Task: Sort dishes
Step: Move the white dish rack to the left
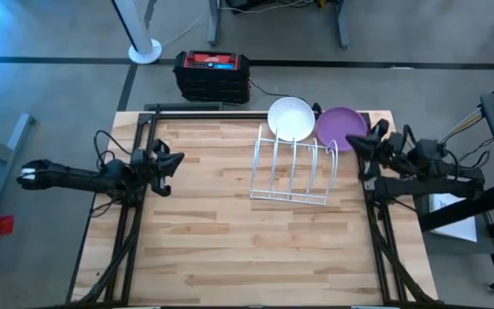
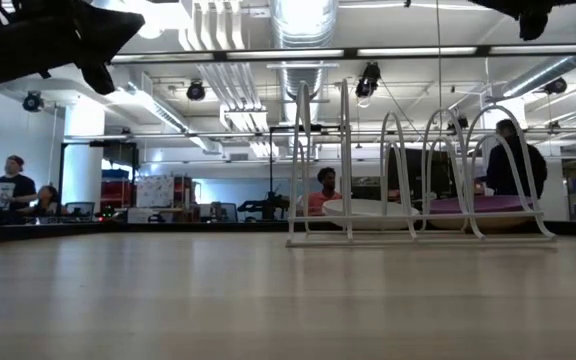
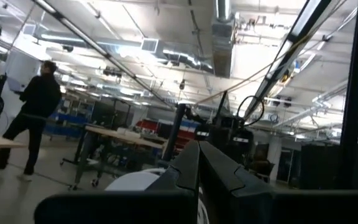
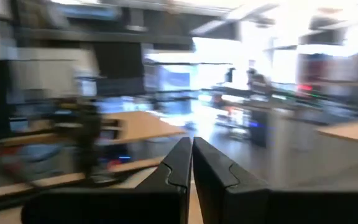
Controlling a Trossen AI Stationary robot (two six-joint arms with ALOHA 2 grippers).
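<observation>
Looking down, you see the white dish and purple dish flat on the table behind the rack, touching it. Your left gripper hangs near the left edge, your right gripper beside the purple dish. Only the wrist views show both pairs of fingers pressed together, empty

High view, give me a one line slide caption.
White plate and purple plate lie flat behind the wire rack; both arms wait at the sides.
</observation>
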